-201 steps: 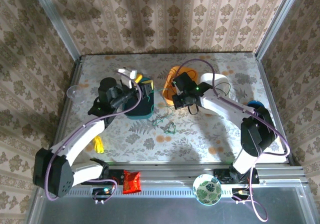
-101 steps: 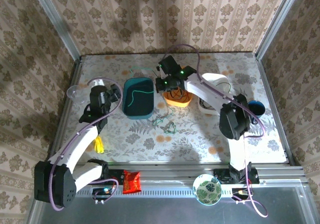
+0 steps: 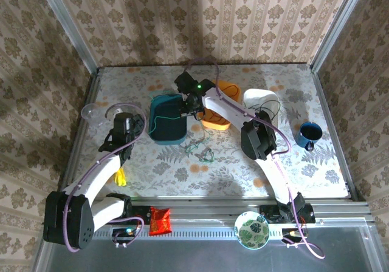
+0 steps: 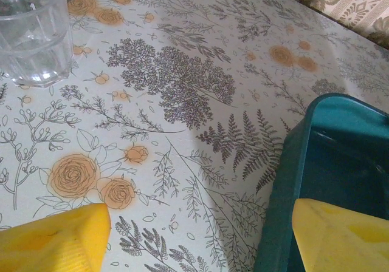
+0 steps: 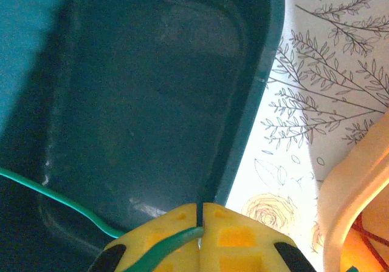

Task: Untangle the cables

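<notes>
Right gripper: your right gripper (image 5: 200, 222) is pinched fully closed on the green cable (image 5: 59, 200); the strand comes straight out from between the yellow fingertips (image 5: 234, 238)
Where it sits: it hangs over the teal tray (image 3: 167, 140), close to the tray's far right corner; your arm reaches across the orange bowl (image 3: 214, 124) to get there
Green cable: from the pinch it drops into the tray and curves across the dark floor; from above, a loose green tangle lies on the floral tablecloth (image 3: 182, 175) just in front of the tray's right corner; you can't tell from here whether that tangle joins the held strand
Red cable: thin red strands (image 5: 364, 238) show inside the orange bowl, at the edge of your right wrist view, just beside the tray
Black cable: a thin dark loop shows at the white container (image 3: 258, 96) to the right of the orange bowl; too fine to say more
Left gripper: your left gripper (image 4: 194, 241) has its jaws spread wide with nothing between them; its yellow pads (image 4: 58, 238) frame bare tablecloth
Left position: it sits low over the cloth between the clear glass (image 4: 30, 32) and the tray's left wall; it touches neither
</notes>
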Controlling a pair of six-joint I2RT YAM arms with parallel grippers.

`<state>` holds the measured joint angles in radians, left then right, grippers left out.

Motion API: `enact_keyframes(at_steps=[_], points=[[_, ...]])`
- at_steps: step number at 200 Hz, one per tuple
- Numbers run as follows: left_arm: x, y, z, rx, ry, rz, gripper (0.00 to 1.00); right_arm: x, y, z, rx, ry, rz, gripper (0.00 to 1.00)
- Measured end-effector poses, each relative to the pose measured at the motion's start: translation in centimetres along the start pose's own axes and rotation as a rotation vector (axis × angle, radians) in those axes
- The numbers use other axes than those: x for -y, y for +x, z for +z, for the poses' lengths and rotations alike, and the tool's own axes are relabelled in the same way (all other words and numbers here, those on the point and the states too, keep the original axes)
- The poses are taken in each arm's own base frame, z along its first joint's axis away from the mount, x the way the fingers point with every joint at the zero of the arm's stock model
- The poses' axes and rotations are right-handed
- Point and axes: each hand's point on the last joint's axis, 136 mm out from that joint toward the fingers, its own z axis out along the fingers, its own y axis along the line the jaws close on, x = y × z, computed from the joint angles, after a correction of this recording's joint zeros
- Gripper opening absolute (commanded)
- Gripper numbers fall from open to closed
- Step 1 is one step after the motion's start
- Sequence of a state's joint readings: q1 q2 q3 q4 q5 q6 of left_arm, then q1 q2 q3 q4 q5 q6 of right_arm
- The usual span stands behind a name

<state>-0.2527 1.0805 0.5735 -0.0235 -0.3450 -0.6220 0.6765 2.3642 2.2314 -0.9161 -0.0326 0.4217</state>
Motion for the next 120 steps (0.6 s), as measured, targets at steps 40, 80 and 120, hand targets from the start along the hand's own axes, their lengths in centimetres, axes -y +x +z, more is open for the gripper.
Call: enact_keyframes(at_steps=[40, 80, 120], points=[[0.2, -0.3, -0.1, 0.006, 0.004, -0.002, 0.80, 0.2, 0.0, -0.8, 0.018, 0.075, -0.075, 0.05], [0.2, -0.5, -0.1, 0.011, 0.004, 0.006, 0.80, 1.2, -0.2, -1.3, 0.041, 0.197, -0.233, 0.09], [1.3, -1.9, -0.9, 0.032, 0.064, 0.059, 0.80, 2.3, -0.7, -2.3, 0.058, 0.333, -0.414, 0.12]])
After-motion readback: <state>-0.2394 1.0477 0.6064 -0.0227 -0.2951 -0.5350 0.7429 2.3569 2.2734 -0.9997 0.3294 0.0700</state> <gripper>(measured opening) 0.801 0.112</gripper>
